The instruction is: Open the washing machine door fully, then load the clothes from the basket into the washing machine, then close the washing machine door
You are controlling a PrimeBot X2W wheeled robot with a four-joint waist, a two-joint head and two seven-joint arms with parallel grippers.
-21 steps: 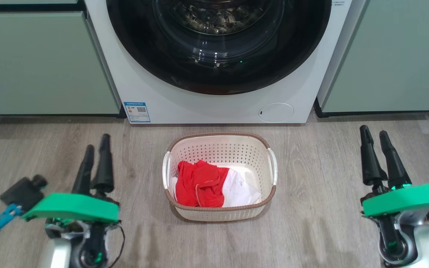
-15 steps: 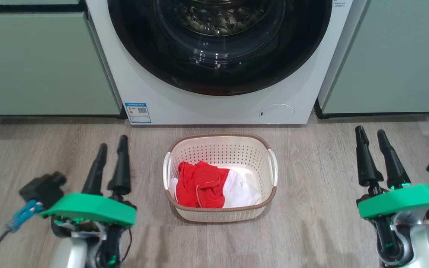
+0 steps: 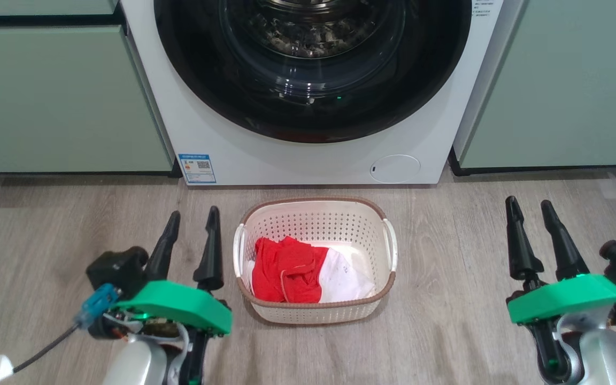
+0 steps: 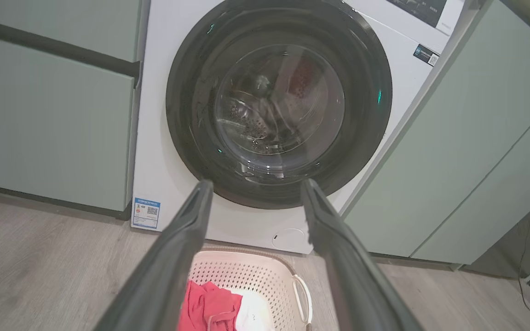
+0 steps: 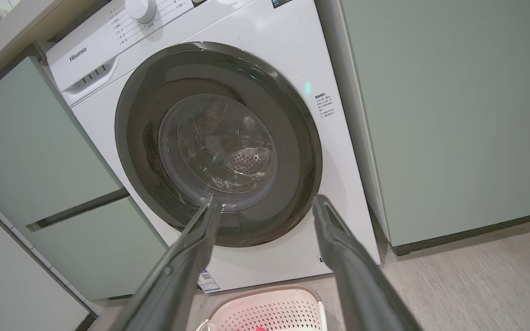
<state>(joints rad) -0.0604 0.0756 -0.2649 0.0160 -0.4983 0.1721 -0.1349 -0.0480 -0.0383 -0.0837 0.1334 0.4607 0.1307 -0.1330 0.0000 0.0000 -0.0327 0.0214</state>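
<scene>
The white washing machine (image 3: pixel 222 144) stands straight ahead, its black-rimmed glass door (image 3: pixel 313 115) closed flat against the front. On the floor before it sits the cream basket (image 3: pixel 316 315) holding the clothes: a red garment (image 3: pixel 284 270) and a white one (image 3: pixel 348 278). My left gripper (image 3: pixel 193 222) is open just left of the basket, fingers pointing at the machine. My right gripper (image 3: pixel 530 211) is open well to the right of the basket. In the left wrist view the door (image 4: pixel 279 103) and the basket (image 4: pixel 251 280) lie beyond my fingers (image 4: pixel 187 230). The right wrist view shows the door (image 5: pixel 219 142) too.
Pale green cabinets (image 3: pixel 56 96) flank the machine on the left and right (image 3: pixel 564 85). A small round white panel (image 3: pixel 395 168) and a blue sticker (image 3: pixel 197 168) sit low on the washer front. Grey wood floor (image 3: pixel 447 299) surrounds the basket.
My left gripper has swung right, from well left of the basket to close beside its left handle. The right gripper has shifted slightly. The head camera has tilted a little.
</scene>
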